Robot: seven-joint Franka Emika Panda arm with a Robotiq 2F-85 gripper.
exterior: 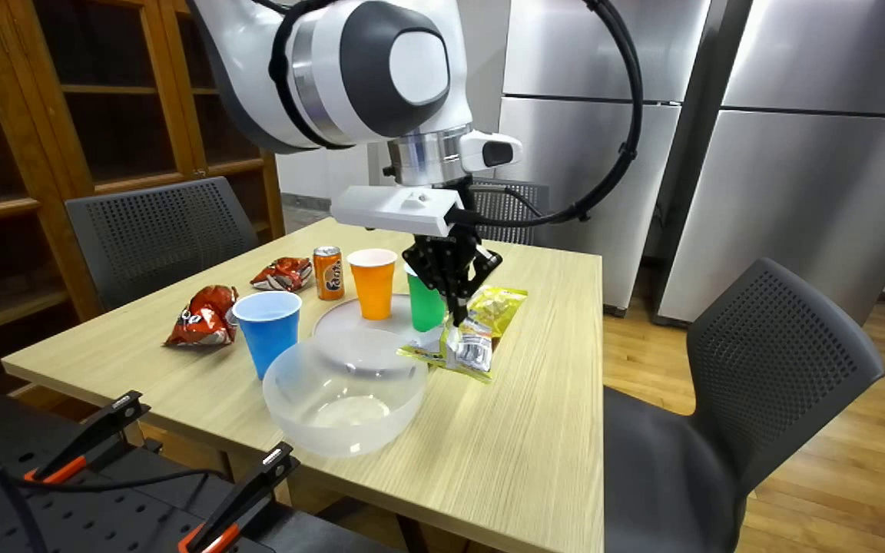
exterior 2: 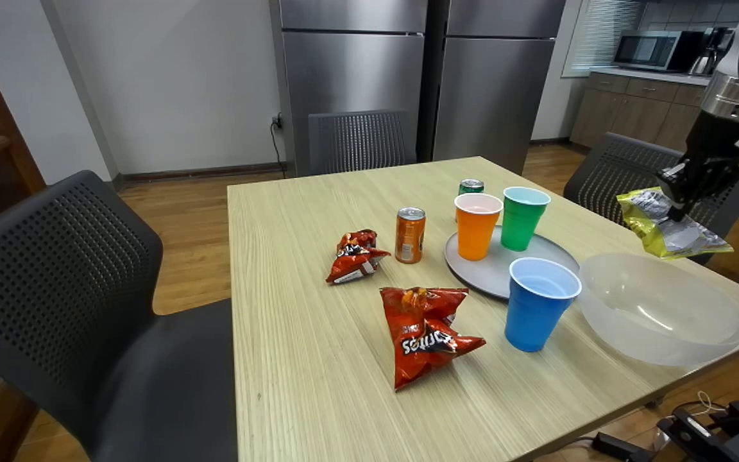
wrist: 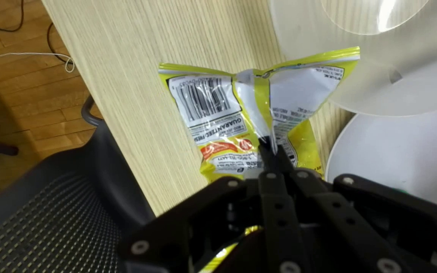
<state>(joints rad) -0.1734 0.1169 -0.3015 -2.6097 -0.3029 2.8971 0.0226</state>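
Where the claw (wrist: 272, 147) meets the back seam of a yellow snack bag (wrist: 252, 113), its tips are clamped together on a thin fold of wrapper, and the bag hangs from that pinch, its crimped edge spreading to either side. In an exterior view the bag is suspended over the right part of the table (exterior: 550, 430), to the right of the clear bowl (exterior: 296, 407) and slightly farther off; the grey plate (exterior: 341, 315), bearing an orange cup (exterior: 373, 292) and a green cup (exterior: 423, 309), lies to its left. Because little material is gripped, the smooth wrapper could slip, letting the bag turn or drop. Were it carried low toward the near side, a loose corner might catch the bowl and nudge it over the adjacent table edge. A swing to the left could topple the green cup, which stands on the bag's side of the plate.
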